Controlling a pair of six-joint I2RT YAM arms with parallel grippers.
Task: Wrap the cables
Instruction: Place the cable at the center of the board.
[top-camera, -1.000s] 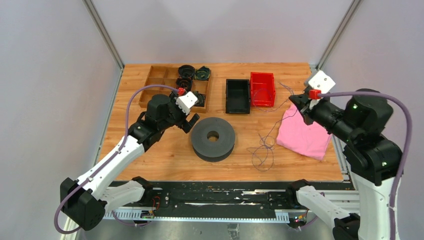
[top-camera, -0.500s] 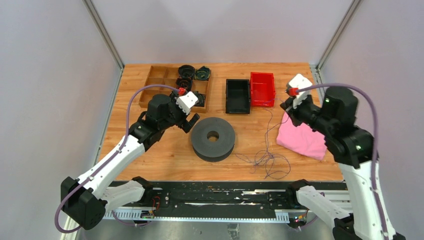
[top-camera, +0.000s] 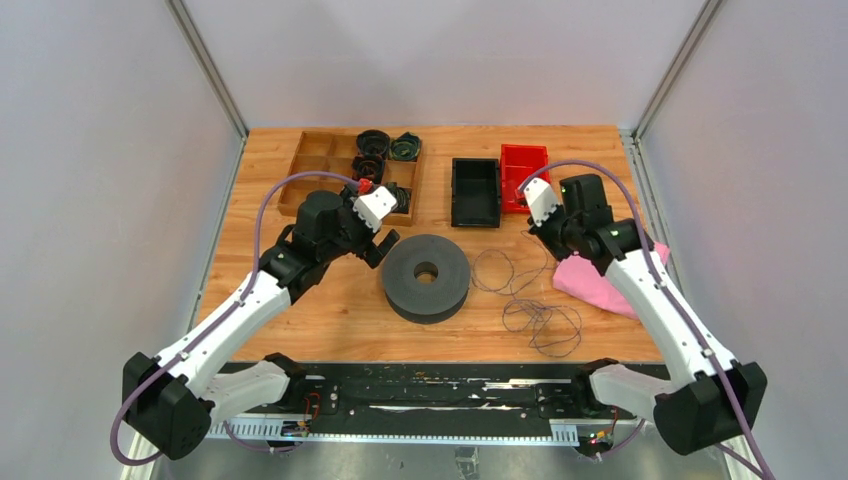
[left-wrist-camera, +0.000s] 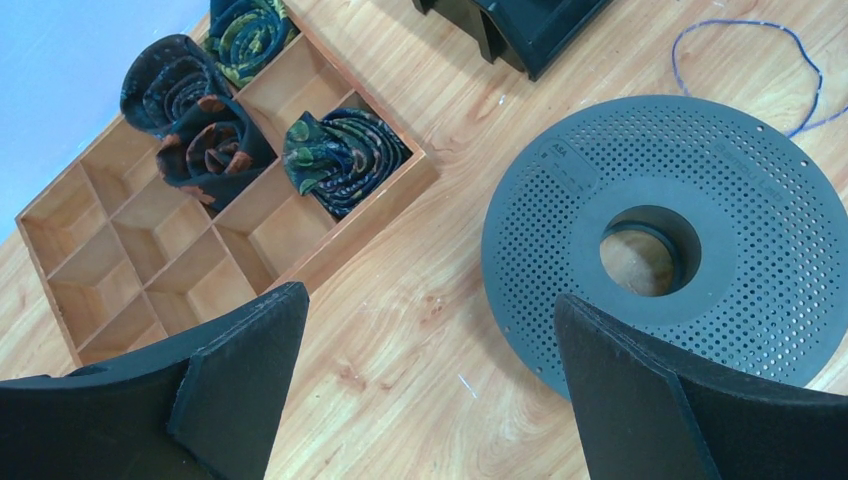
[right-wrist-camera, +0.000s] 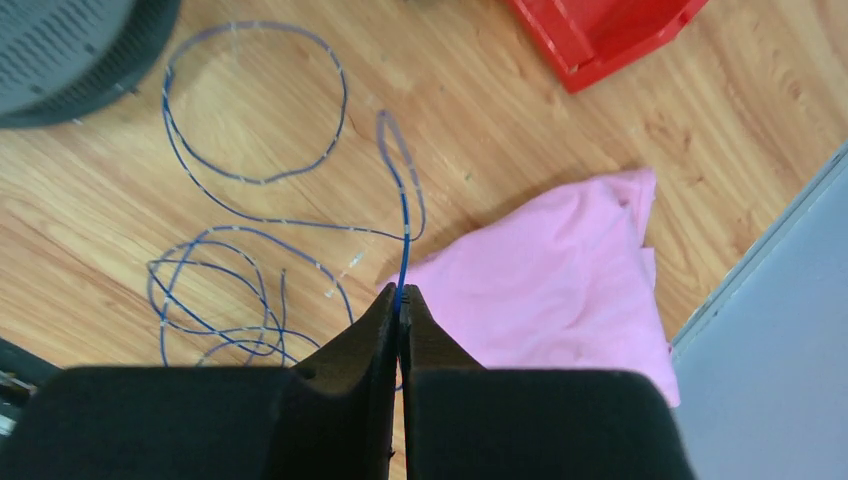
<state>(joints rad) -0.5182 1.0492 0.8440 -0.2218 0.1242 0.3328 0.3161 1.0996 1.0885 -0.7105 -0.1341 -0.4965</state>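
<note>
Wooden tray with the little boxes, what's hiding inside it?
Four dark rolled-up bundles sit in the wooden tray at one end; its other visible compartments are bare. The left jaws cover one near corner, so that bit is hidden.

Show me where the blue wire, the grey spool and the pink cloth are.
blue wire (right-wrist-camera: 405, 245): right wrist view, on the straight strand below its narrow loop.
grey spool (top-camera: 452, 268): top external view, on the top face right of the hole.
pink cloth (right-wrist-camera: 560, 270): right wrist view, on its middle.

Pale lilac walls (top-camera: 100, 150) (metal corner posts (top-camera: 205, 65)) enclose a wooden table (top-camera: 330, 335).
</note>
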